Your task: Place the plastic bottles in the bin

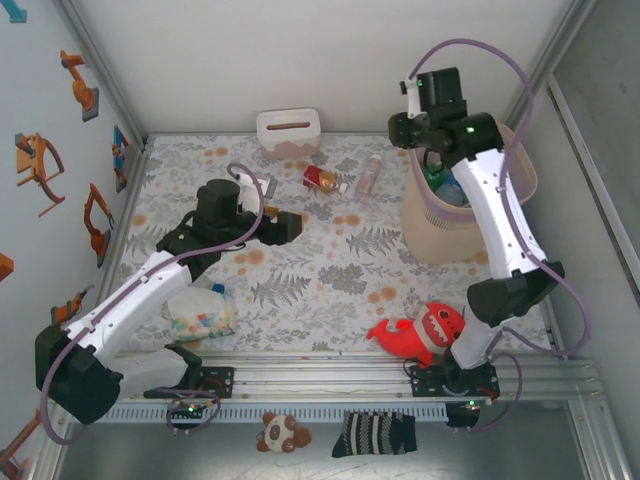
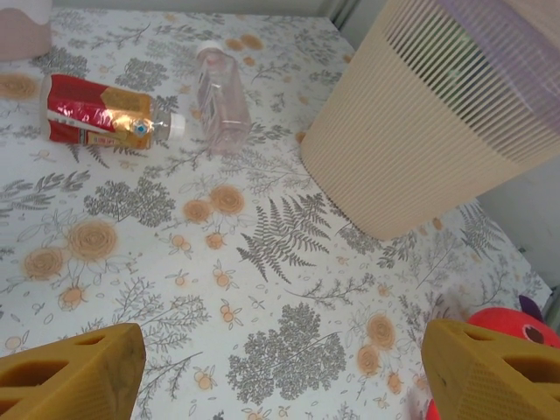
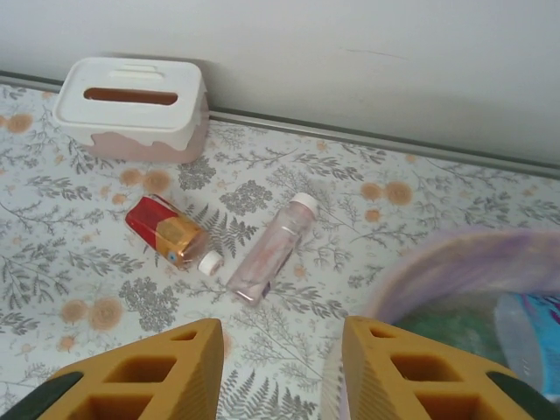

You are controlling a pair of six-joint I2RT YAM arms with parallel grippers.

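The right gripper [image 3: 280, 350] hangs with its two yellow fingers [image 3: 149, 376] parted and nothing between them. It is poised above the bin [image 3: 437, 254], over the part of its rim that faces the open table. I judge it is up there because that is the spot where a bottle gets let go. The bin is cream and ribbed, with a pink liner folded over the rim. It already holds bottles: green plastic [image 3: 437, 328] and a blue label [image 3: 534, 324] show inside.

The left gripper [image 2: 282, 350] has its fingers spread wide and is empty too. It is held well above the floral tablecloth [image 2: 262, 289], well apart from the bin's ribbed wall and looking towards it. That wide spread suits a sideways grab at something lying down.

Two bottles lie on their sides out on the cloth, beyond the bin's left flank and towards the back wall. The clear pinkish bottle [image 3: 267, 254] is the nearer to the bin, and the red-labelled bottle [image 3: 171, 232] lies just beside it. Both are white-capped, and probably next in line.

The white slotted box [image 3: 131, 105] stands farther from the bin than either bottle. The red plush shark [image 1: 420, 335] lies by the bin's near side (not bin material).
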